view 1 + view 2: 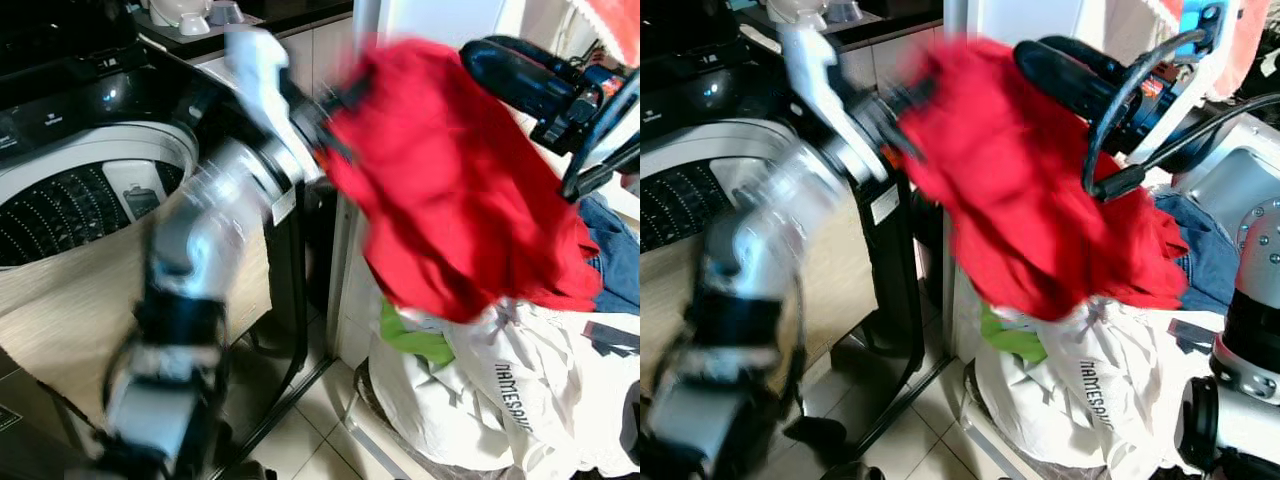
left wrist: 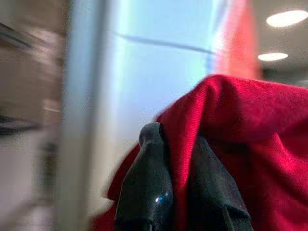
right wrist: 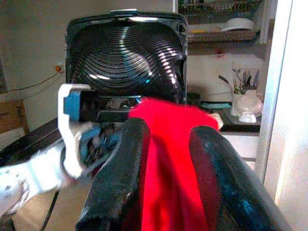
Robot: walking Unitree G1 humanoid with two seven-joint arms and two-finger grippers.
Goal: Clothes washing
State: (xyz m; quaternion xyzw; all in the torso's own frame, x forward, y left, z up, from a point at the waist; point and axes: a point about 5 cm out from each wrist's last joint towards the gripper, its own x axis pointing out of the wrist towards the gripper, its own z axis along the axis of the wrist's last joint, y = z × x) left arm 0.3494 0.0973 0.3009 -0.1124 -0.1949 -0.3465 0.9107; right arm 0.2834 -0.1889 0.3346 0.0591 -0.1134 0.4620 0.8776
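So both arms are up in the air with a red garment (image 1: 450,180) held in the left gripper, hanging above a heap of laundry: a white printed cloth (image 1: 500,400), a bit of green fabric (image 1: 415,335) and a blue denim piece (image 1: 615,250). The left gripper (image 2: 180,192) has its fingers pinched tight on a fold of the red cloth, really clear in the left wrist view. The right gripper (image 3: 168,178) has red fabric sitting beyond its fingers, which are open and empty. The top-loading washing machine (image 1: 90,190) sits off to the robot's left with its lid (image 3: 127,57) standing open.
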